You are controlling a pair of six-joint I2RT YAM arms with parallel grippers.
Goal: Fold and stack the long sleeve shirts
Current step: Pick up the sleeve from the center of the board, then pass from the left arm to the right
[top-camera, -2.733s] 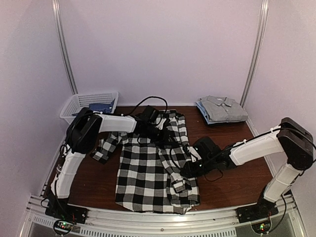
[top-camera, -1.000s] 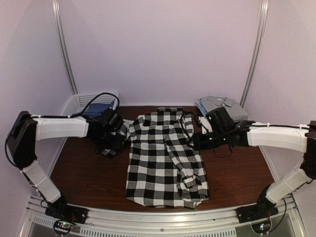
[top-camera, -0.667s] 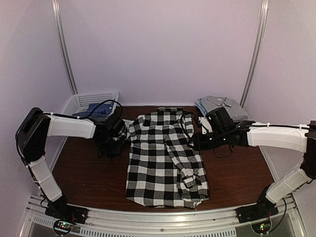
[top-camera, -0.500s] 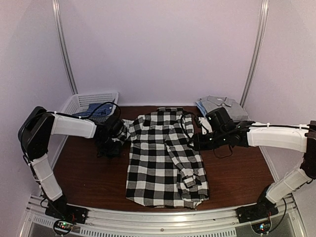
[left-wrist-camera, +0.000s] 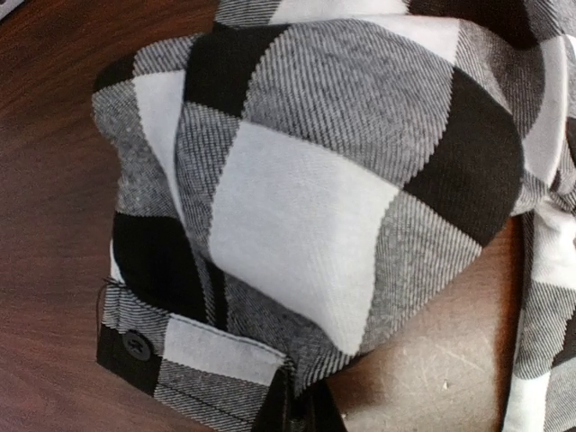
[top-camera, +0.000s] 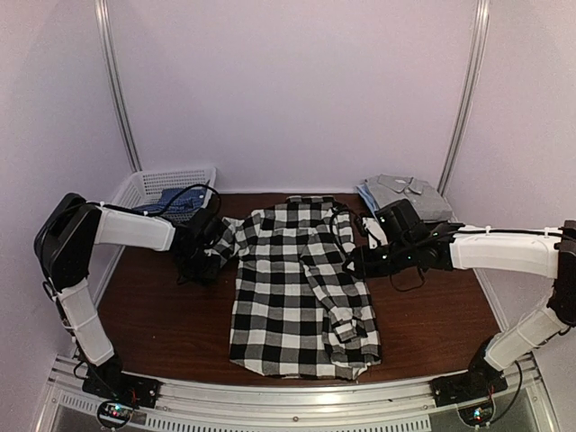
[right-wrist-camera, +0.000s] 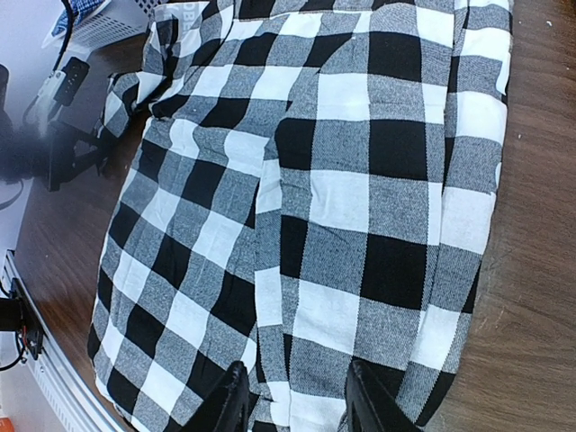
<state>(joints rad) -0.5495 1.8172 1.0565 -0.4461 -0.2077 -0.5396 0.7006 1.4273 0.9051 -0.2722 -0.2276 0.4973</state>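
The brown worktop carries all items; the left fingers and the right fingers both stand low over it, well apart.

The checked shirt, black and white, lies flat between the two sets of fingers; its collar end is on their far side and its hem on their near side, towards the arm bases. Its right sleeve is folded down along the body, on the near side of the right fingers.

The white basket stands beyond the left fingers, to their outer side; blue cloth shows inside it.

The folded shirts, grey on top of light blue, form a stack beyond the right fingers, to their outer side and apart from the checked shirt.

The left sleeve is bunched in a mound directly at the left fingers; its cuff, with one black button, lies on the worktop beside the fingertips.

The left fingers are clenched on the sleeve cloth.

The right fingers are released and spread over the right edge of the shirt body, with checked cloth showing between them; whether the tips touch the cloth cannot be told.
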